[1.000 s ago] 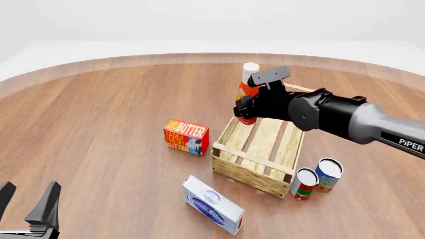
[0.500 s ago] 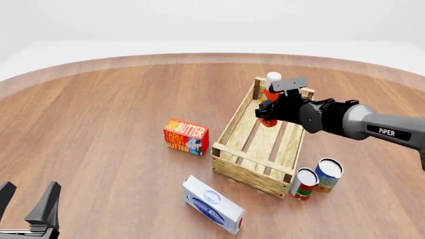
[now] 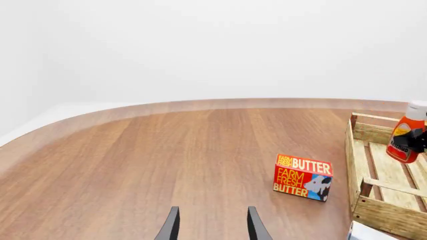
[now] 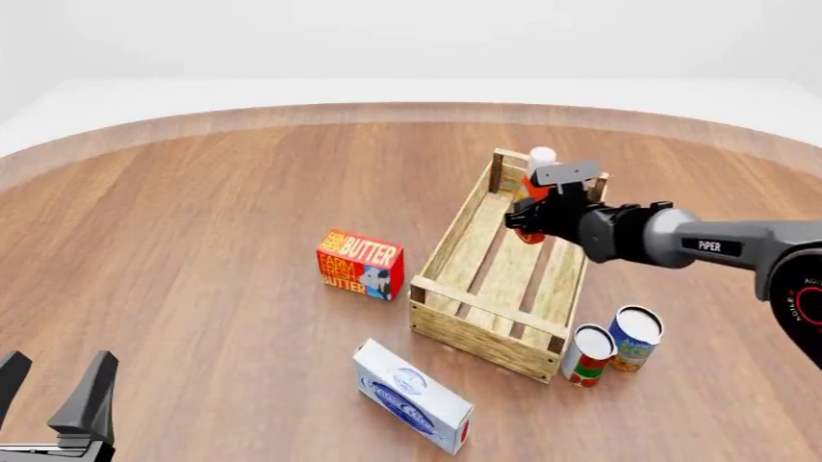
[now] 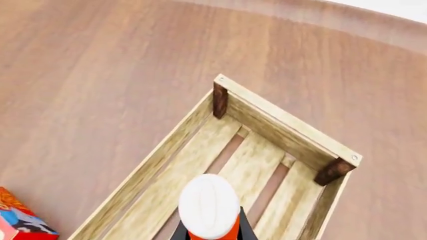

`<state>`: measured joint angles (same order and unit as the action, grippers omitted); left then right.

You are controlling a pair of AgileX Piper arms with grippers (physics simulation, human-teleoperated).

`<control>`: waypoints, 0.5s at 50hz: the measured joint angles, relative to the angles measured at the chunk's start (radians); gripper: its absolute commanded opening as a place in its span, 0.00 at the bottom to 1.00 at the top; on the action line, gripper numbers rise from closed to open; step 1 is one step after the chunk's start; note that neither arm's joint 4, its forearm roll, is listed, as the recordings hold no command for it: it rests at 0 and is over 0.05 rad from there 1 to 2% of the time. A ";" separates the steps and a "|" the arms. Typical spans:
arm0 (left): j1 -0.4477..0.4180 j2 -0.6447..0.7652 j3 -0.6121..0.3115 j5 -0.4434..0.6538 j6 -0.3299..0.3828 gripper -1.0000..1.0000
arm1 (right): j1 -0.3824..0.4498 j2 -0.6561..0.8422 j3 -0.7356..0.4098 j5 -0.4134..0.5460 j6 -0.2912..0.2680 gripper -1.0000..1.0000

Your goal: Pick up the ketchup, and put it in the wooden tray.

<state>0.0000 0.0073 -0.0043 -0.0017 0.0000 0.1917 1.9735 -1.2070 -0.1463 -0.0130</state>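
Above the long light-wood slatted crate (image 4: 503, 265), the right gripper (image 4: 529, 214) clamps the small red white-capped ketchup bottle (image 4: 532, 191), apparently needing lowering before release.

Round wood-grain table (image 4: 192, 212) with paler rim, plain white surroundings, even light.

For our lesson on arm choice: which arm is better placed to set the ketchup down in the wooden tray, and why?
The right. Its tool already grips the ketchup over the far end of the wooden tray. The left tool sits open at the near left, holding nothing, far from both.
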 measured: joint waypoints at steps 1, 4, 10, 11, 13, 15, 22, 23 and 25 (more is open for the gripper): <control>0.000 0.000 0.000 0.000 0.000 1.00 | -0.001 0.007 -0.005 -0.001 0.000 0.00; 0.000 0.000 0.000 0.000 0.000 1.00 | -0.002 0.026 -0.020 -0.004 -0.002 0.00; 0.000 0.000 0.000 0.000 0.000 1.00 | -0.002 0.068 -0.048 -0.008 -0.001 0.00; 0.000 0.000 0.000 0.000 0.000 1.00 | -0.002 0.075 -0.052 -0.009 -0.001 0.00; 0.000 0.000 0.000 0.000 0.000 1.00 | -0.001 0.089 -0.059 -0.012 0.000 0.00; 0.000 0.000 0.000 0.000 0.000 1.00 | 0.000 0.101 -0.065 -0.014 0.003 0.00; 0.000 0.000 0.000 0.000 0.000 1.00 | 0.005 0.133 -0.079 -0.020 0.011 0.00; 0.000 0.000 0.000 0.000 0.000 1.00 | 0.006 0.136 -0.080 -0.020 0.011 0.00; 0.000 0.000 0.000 0.000 0.000 1.00 | 0.007 0.141 -0.083 -0.019 0.013 0.00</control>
<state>0.0000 0.0073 -0.0043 -0.0017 0.0000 0.1984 2.1144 -1.2898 -0.1653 -0.0001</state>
